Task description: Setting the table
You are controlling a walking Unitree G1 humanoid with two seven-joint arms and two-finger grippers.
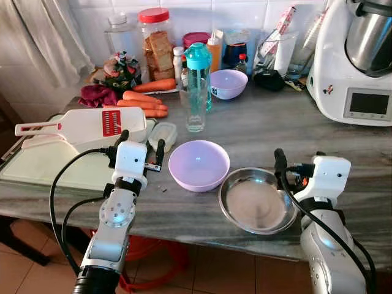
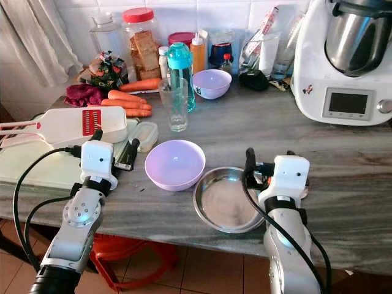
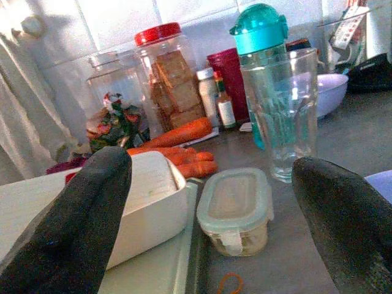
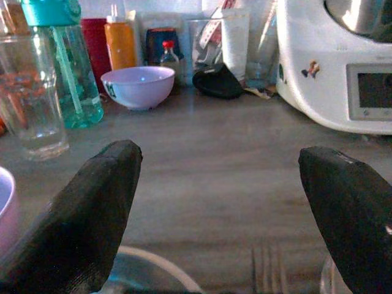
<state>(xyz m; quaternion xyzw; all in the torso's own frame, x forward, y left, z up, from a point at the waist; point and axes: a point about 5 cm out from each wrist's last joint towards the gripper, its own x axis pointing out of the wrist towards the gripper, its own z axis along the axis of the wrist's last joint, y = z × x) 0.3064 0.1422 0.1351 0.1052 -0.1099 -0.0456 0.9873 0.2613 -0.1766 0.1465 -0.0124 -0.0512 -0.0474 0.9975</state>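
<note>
A lilac bowl stands near the counter's front edge, with a shallow steel dish beside it on the right. My left gripper hovers open just left of the lilac bowl, pointing at a small lidded container. My right gripper is open at the right rim of the steel dish, and fork tines show below it. Further back stand an empty drinking glass, a teal-capped bottle and a second lilac bowl.
A white slicer lies on a pale cutting board at the left, with carrots behind. Jars and bottles line the tiled wall. A large white kitchen machine fills the back right. The grey counter is bare in the middle right.
</note>
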